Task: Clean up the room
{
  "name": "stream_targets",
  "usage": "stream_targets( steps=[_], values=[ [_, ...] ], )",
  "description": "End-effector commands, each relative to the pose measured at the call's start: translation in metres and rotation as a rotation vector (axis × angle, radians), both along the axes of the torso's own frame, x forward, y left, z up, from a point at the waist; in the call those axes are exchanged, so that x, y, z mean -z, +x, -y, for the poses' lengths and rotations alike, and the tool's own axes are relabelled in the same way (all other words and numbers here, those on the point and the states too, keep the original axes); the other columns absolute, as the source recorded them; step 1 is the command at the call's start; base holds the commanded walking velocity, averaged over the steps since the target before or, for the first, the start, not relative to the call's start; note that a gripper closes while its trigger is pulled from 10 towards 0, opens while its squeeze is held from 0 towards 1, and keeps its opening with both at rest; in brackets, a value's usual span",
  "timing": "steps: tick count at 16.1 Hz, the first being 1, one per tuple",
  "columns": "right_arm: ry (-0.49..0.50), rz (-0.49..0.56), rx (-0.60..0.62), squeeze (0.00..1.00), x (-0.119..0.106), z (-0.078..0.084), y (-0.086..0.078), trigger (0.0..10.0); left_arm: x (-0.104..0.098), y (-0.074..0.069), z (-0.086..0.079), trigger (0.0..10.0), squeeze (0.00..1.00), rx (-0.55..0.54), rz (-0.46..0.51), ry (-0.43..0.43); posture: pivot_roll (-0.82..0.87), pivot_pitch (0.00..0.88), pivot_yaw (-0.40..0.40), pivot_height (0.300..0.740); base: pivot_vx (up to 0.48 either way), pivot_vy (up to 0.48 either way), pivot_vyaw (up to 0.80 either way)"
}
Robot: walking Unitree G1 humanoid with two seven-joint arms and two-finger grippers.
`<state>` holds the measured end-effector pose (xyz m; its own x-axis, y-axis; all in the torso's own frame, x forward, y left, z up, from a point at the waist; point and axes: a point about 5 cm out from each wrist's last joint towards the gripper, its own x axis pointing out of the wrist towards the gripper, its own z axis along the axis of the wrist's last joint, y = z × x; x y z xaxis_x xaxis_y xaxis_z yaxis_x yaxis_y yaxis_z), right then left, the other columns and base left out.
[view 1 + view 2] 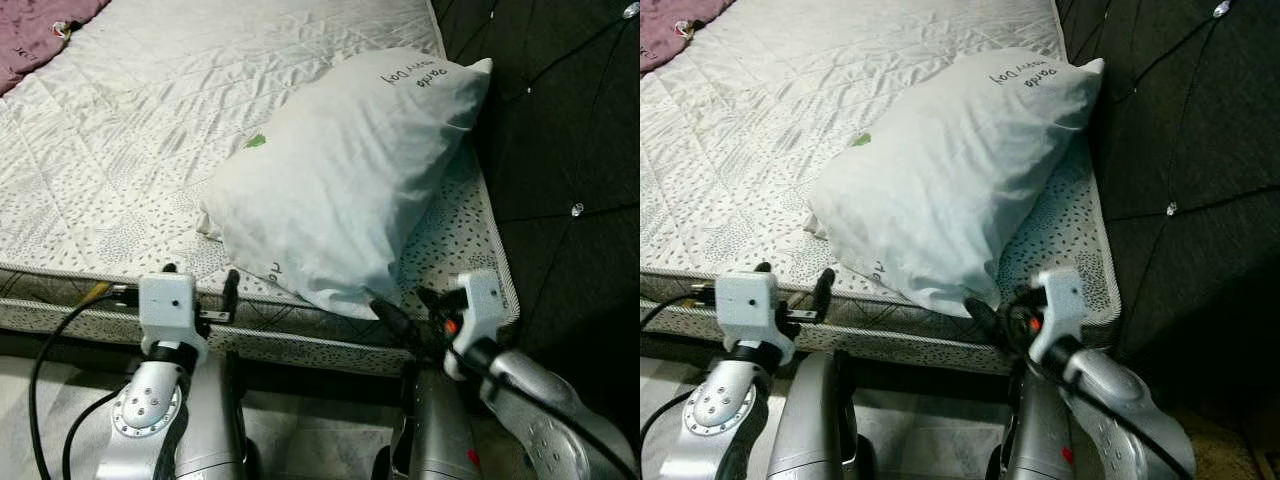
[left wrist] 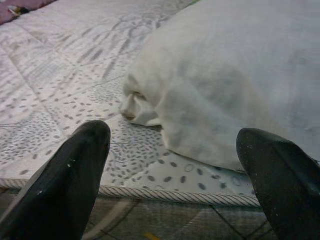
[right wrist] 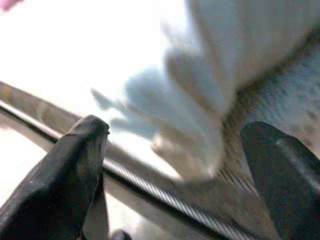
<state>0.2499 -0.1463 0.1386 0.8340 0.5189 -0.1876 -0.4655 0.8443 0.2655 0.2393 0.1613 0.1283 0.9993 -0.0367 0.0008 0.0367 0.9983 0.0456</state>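
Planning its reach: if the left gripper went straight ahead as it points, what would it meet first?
Probably the pillow, lying on the mattress just past the open left gripper; depth is unclear.

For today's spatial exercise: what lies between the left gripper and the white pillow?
Only bare mattress: in the left wrist view, the open left gripper faces the pillow across it.

Both eye views look down from the head onto the bed [image 1: 120, 180] and pillow [image 1: 350, 170], while each wrist view looks low and close along its fingers at that pillow's near edge.
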Motion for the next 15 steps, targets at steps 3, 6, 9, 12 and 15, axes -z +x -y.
stream_targets(
  steps=[3,6,9,12,15],
  values=[
    [0.043,0.038,0.058,0.00,-0.007,-0.012,0.012,10.0,0.001,0.001,0.000,10.0,0.00,0.009,-0.003,-0.007,0.02,0.140,-0.018,0.499,0.000,0.000,0.00],
    [0.052,0.059,0.067,0.00,-0.010,-0.029,0.019,10.0,-0.001,0.000,-0.001,10.0,0.00,0.008,0.001,-0.007,0.04,0.142,-0.019,0.499,0.000,0.000,0.00],
    [0.064,0.033,0.053,0.00,-0.008,-0.041,0.020,10.0,0.000,-0.001,-0.001,10.0,0.00,0.003,-0.001,-0.007,0.04,0.146,-0.023,0.499,0.000,0.000,0.00],
    [0.074,0.018,-0.018,0.00,-0.007,-0.071,0.021,10.0,-0.001,0.001,0.002,10.0,0.00,0.012,0.000,-0.013,0.04,0.150,-0.020,0.499,0.000,0.000,0.00],
    [0.050,0.022,-0.027,0.00,-0.008,-0.098,0.037,10.0,-0.002,0.003,0.003,10.0,0.00,0.016,0.005,-0.014,0.05,0.152,-0.024,0.499,0.000,0.000,0.00]
  ],
)
